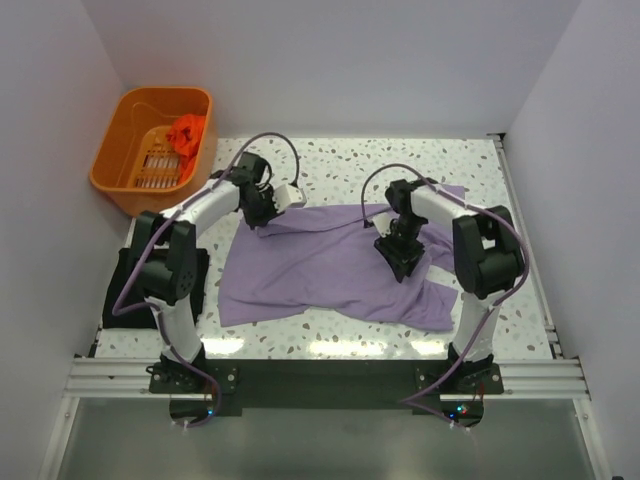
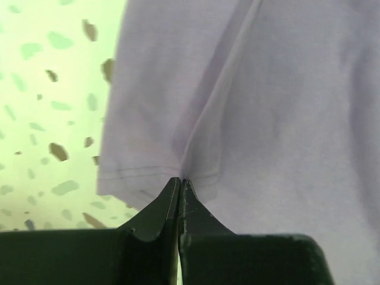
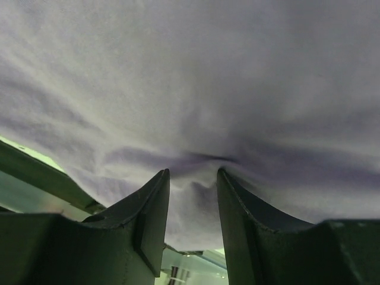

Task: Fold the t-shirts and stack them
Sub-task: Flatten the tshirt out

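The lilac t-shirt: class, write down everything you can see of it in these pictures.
The lilac t-shirt is soft, plain, thin-looking cloth, spread unfolded and wrinkled across the speckled table. A stitched hem shows at its far left corner, where the left claw is shut, pinching it. The right claw rests against its right half, jaws apart.
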Available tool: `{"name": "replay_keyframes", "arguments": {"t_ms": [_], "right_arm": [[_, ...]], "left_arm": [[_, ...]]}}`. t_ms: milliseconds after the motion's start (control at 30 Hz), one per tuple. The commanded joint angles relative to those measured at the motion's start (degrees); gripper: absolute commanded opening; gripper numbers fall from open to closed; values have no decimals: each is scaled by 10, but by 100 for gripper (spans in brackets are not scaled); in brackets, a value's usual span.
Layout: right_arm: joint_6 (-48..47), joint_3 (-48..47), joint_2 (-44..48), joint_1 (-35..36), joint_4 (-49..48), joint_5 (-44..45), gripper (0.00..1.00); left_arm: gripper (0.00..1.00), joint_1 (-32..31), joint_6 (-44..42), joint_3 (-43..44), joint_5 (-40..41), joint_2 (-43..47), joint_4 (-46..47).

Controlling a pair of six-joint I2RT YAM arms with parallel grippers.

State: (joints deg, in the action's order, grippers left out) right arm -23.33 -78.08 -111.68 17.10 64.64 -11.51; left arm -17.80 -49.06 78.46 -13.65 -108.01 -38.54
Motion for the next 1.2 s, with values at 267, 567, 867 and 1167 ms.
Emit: {"name": "replay_keyframes", "arguments": {"t_ms": [267,567,867,1167], "right_arm": [[-82,88,34,114,-59,88,41],[-89,3,100,47,18,-64,42],[7,-263,-37,-214,1,-45,42],[84,-359,-152,-244,-144,107,30]], "left_arm": [[0,58,90,88,56,-17,117],[0,58,92,98,86,-35,152],[0,60,108,128,82,-65,150],[0,61,135,144,75,-86,147]]}}
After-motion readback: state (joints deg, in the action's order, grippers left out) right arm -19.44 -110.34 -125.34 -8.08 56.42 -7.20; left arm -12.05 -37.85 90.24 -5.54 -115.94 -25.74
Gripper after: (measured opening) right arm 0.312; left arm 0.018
